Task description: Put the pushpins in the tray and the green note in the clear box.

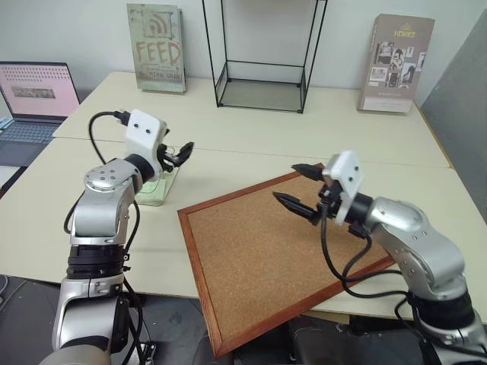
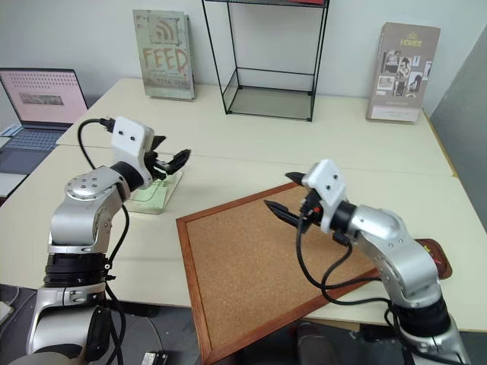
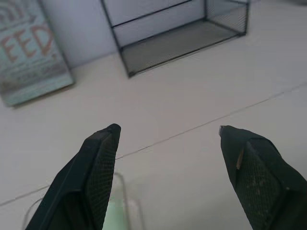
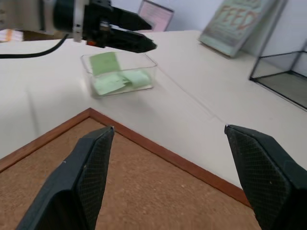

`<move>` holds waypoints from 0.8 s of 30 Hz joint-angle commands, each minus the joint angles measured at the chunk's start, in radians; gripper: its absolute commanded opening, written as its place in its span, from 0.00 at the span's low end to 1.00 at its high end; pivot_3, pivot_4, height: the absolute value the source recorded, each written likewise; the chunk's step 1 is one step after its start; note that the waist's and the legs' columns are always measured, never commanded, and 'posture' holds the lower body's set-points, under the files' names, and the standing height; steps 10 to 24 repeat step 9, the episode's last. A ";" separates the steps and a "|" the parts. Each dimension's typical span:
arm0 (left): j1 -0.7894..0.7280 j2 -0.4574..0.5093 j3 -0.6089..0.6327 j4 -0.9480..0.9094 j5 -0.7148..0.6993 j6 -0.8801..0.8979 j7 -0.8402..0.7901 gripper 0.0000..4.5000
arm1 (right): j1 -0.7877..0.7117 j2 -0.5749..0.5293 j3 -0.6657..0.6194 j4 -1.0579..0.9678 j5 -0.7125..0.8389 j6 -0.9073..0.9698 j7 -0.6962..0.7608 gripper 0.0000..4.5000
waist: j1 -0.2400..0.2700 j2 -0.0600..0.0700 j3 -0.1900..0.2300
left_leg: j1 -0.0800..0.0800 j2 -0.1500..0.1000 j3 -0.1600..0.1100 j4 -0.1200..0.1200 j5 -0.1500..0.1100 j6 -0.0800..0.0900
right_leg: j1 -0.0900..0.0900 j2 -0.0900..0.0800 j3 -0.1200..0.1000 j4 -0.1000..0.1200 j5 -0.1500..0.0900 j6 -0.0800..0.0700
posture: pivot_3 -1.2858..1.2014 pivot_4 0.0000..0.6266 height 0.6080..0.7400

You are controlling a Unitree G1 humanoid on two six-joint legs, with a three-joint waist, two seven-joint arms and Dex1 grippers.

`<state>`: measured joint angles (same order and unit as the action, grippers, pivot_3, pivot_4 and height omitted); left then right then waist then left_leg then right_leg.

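While hovering above clear box point(image 4: 120, 74) at left-centre of frame, left gripper point(image 2: 176, 161) spread wide, empty. Green note point(image 4: 117, 80) lying inside box. Right gripper point(image 1: 302, 188) wide, empty, over corkboard point(image 1: 259, 258). Tray point(image 2: 434, 255) at right edge.

We see the corkboard point(image 2: 281, 266) in front on the table point(image 2: 251, 144), the clear box point(image 4: 120, 72) to its left with notes point(image 4: 115, 79) inside, the wire shelf point(image 2: 270, 91) behind, a book point(image 2: 163, 53) left of it, the laptop point(image 2: 38, 103) far left, the tray point(image 2: 437, 255) at the right.
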<state>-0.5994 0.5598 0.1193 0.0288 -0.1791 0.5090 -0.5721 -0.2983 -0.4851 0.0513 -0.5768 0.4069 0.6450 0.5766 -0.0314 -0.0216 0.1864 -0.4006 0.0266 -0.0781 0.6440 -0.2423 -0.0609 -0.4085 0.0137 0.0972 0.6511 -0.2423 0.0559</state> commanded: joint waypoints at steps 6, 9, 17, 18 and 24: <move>0.000 0.014 -0.069 -0.018 -0.083 -0.090 -0.217 0.78 | 0.227 -0.166 -0.203 -0.178 0.141 0.052 0.088 0.87 | -0.005 0.000 0.000 | 0.001 0.000 0.001 0.001 0.000 0.000 | 0.000 0.001 0.001 0.001 0.000 0.000 | 0.52 0.24 1.00; 0.013 0.011 -0.087 -0.032 -0.110 -0.091 -0.275 0.78 | 0.237 -0.197 -0.232 -0.175 0.163 0.058 0.095 0.87 | -0.009 0.000 0.000 | 0.002 0.000 0.001 0.001 0.000 0.000 | 0.000 0.001 0.001 0.003 0.000 0.000 | 0.52 0.24 1.00; 0.013 0.011 -0.087 -0.032 -0.110 -0.091 -0.275 0.78 | 0.237 -0.197 -0.232 -0.175 0.163 0.058 0.095 0.87 | -0.009 0.000 0.000 | 0.002 0.000 0.001 0.001 0.000 0.000 | 0.000 0.001 0.001 0.003 0.000 0.000 | 0.52 0.24 1.00; 0.013 0.011 -0.087 -0.032 -0.110 -0.091 -0.275 0.78 | 0.237 -0.197 -0.232 -0.175 0.163 0.058 0.095 0.87 | -0.009 0.000 0.000 | 0.002 0.000 0.001 0.001 0.000 0.000 | 0.000 0.001 0.001 0.003 0.000 0.000 | 0.52 0.24 1.00; 0.013 0.011 -0.087 -0.032 -0.110 -0.091 -0.275 0.78 | 0.237 -0.197 -0.232 -0.175 0.163 0.058 0.095 0.87 | -0.009 0.000 0.000 | 0.002 0.000 0.001 0.001 0.000 0.000 | 0.000 0.001 0.001 0.003 0.000 0.000 | 0.52 0.24 1.00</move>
